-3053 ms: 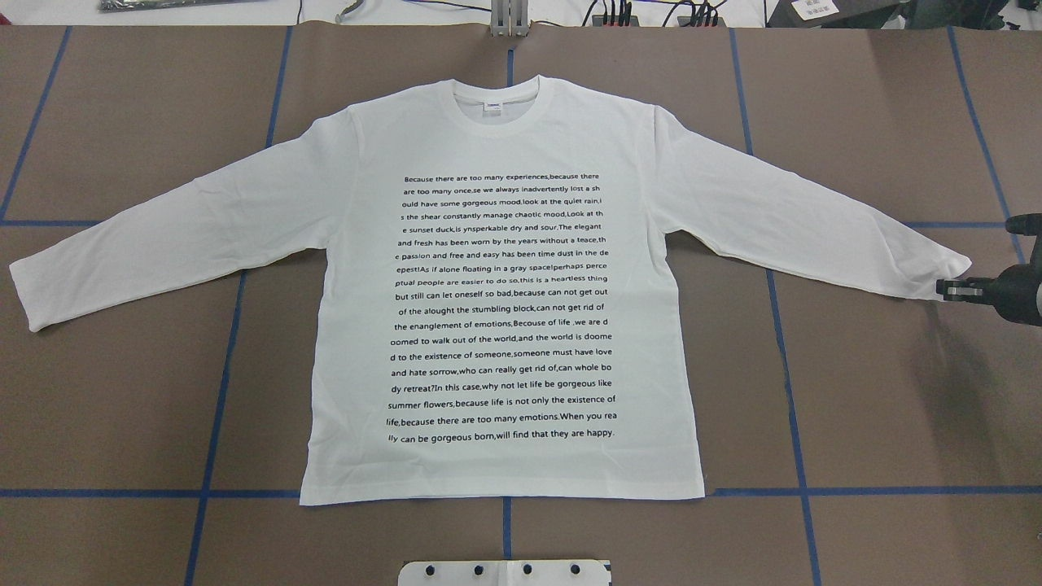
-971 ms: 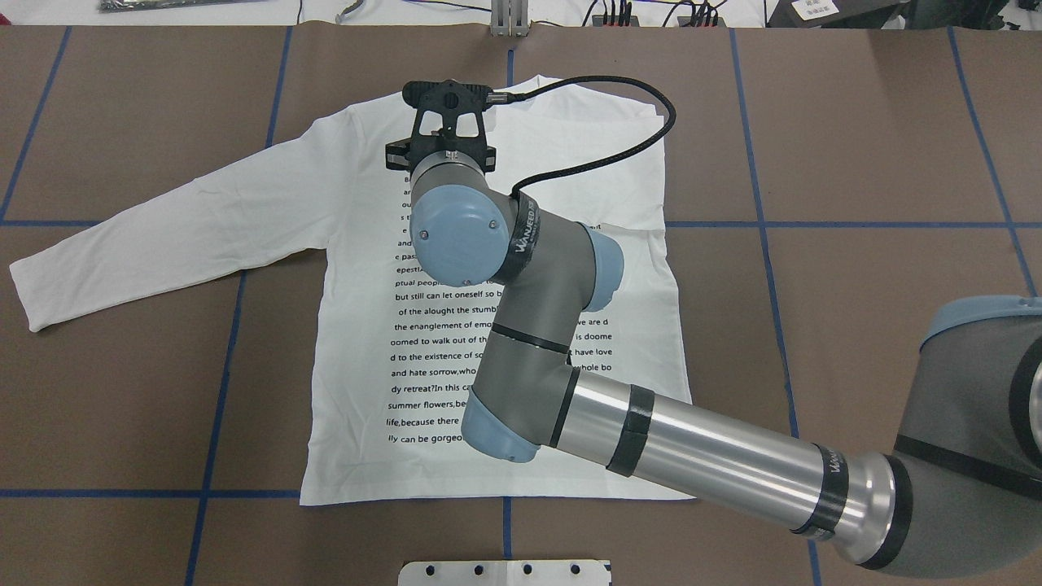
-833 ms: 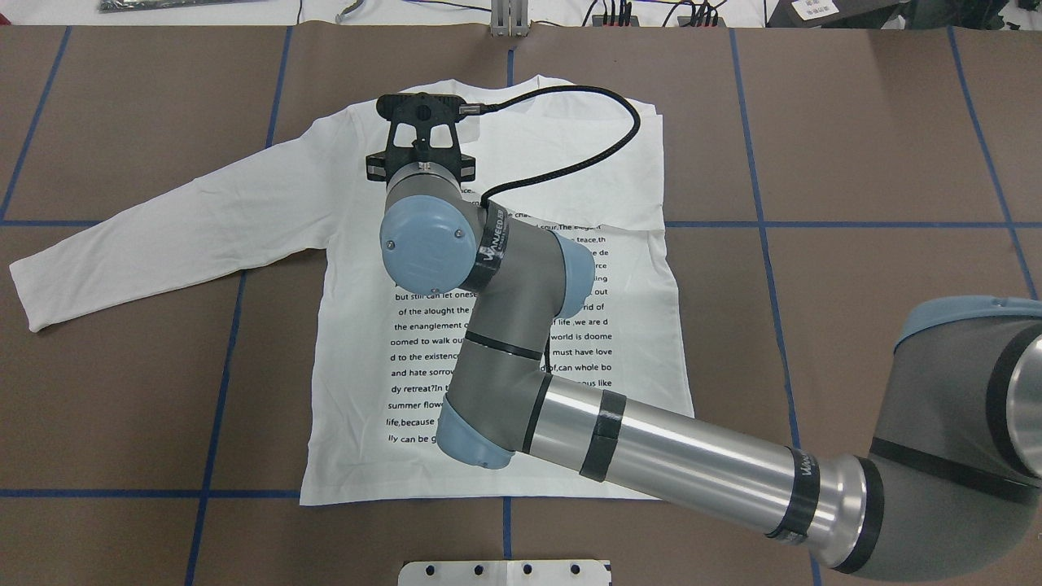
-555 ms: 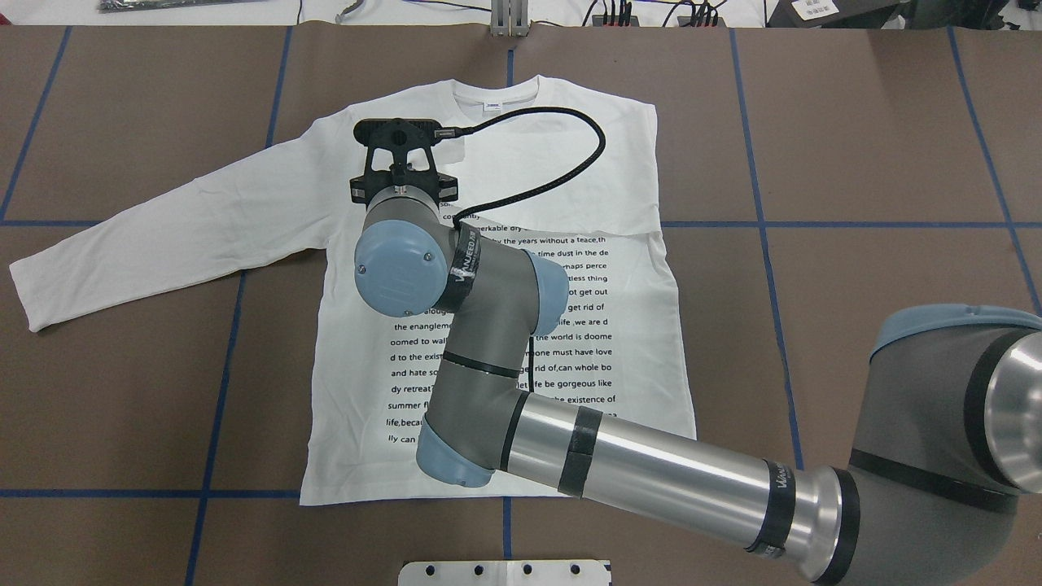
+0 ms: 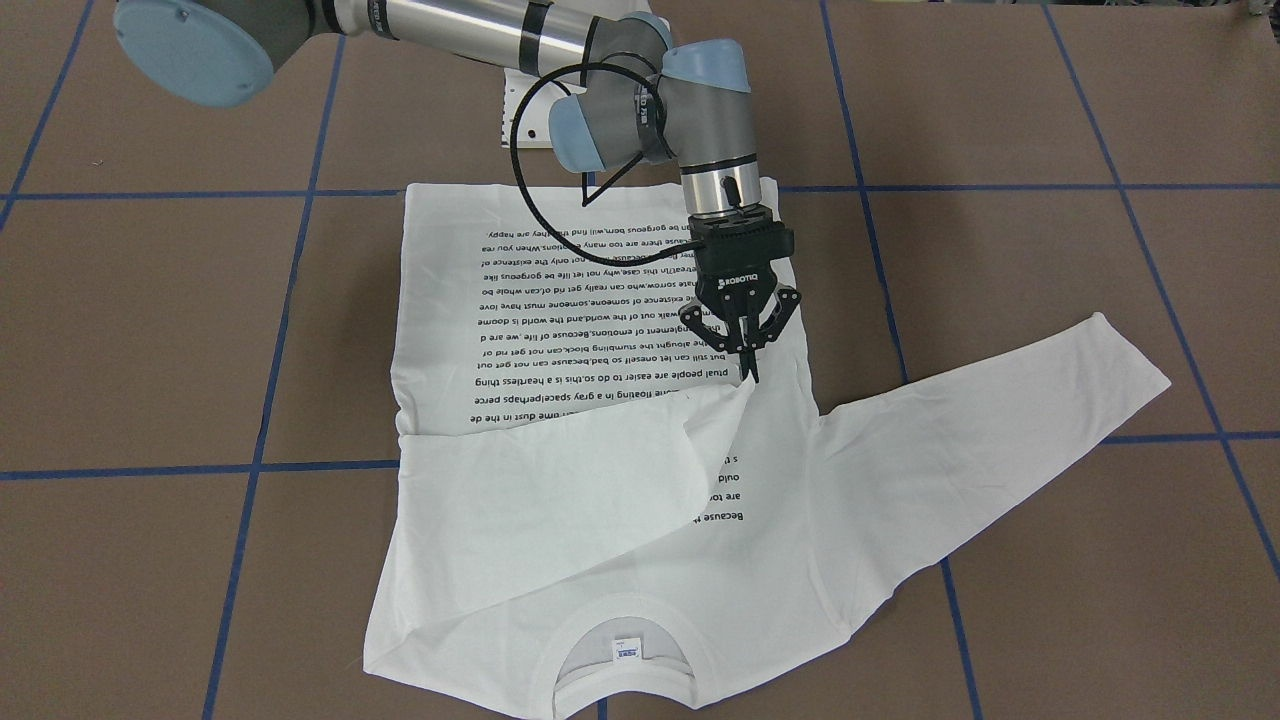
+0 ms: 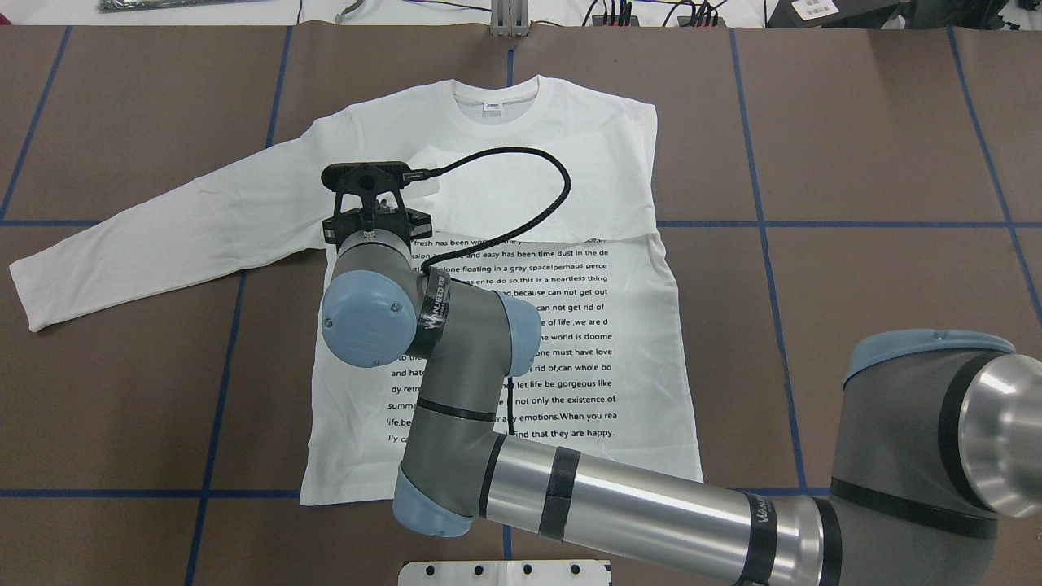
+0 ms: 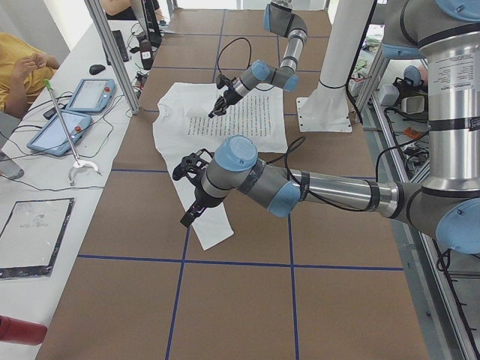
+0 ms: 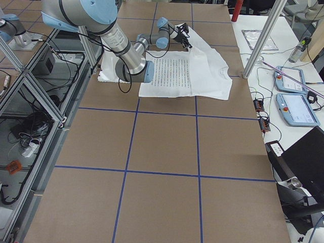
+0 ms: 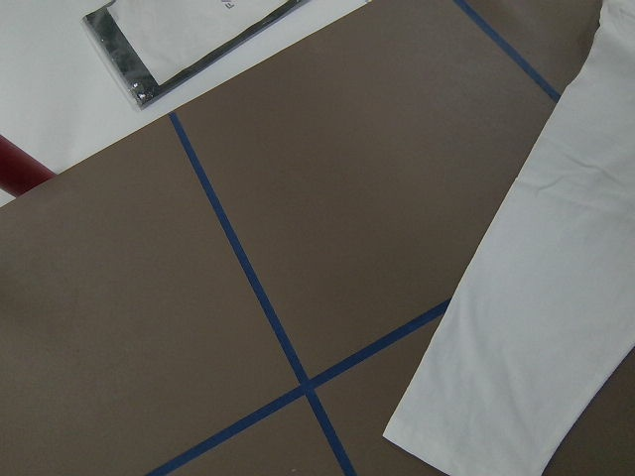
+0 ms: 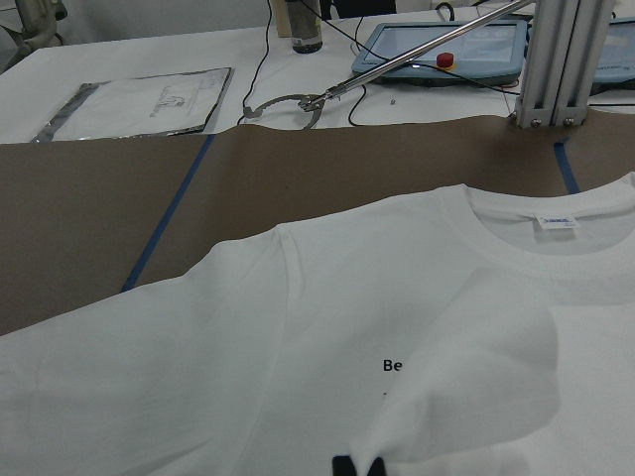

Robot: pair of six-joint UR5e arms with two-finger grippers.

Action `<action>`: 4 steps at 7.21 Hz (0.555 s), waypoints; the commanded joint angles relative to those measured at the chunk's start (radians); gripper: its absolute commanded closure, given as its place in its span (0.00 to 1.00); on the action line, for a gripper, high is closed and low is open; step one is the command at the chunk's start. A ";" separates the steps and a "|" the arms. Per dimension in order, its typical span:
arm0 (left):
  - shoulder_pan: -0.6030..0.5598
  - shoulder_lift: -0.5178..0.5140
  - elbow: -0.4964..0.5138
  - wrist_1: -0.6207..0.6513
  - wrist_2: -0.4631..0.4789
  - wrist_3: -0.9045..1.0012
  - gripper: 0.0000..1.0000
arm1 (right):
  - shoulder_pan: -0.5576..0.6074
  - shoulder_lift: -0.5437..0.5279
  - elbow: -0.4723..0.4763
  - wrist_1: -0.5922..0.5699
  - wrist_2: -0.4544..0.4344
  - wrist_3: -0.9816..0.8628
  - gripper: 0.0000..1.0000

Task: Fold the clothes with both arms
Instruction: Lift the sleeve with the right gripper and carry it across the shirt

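White T-shirt is lying flat on the brown surface, print side up, w/ collar & neck label pointing away from the robot and the hem nearest it. Right arm is reaching in across the shirt's lower half, its black cable looping over the chest. Right tool is pointing down w/ fingers pressed together on the cuff of the right sleeve, pinching it over the body's left side. That sleeve is lying doubled back across the chest, covering the top lines of the text block. Left sleeve is stretching out flat toward the surface's left end, its cuff lying near a crossing of the blue tape lines. Left arm is reaching out high, w/ the left tool hanging out past that sleeve's cuff. It's showing in the side view only, w/ its fingers spread.
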 commanded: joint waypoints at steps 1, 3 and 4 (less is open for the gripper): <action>-0.001 0.002 -0.001 0.000 0.000 0.001 0.00 | -0.010 0.014 0.000 0.000 -0.004 0.075 0.01; -0.001 0.001 -0.003 0.000 0.000 -0.002 0.00 | -0.005 0.040 0.003 -0.044 0.007 0.077 0.00; -0.001 -0.007 -0.001 0.001 0.000 -0.018 0.00 | 0.020 0.042 0.008 -0.092 0.054 0.088 0.00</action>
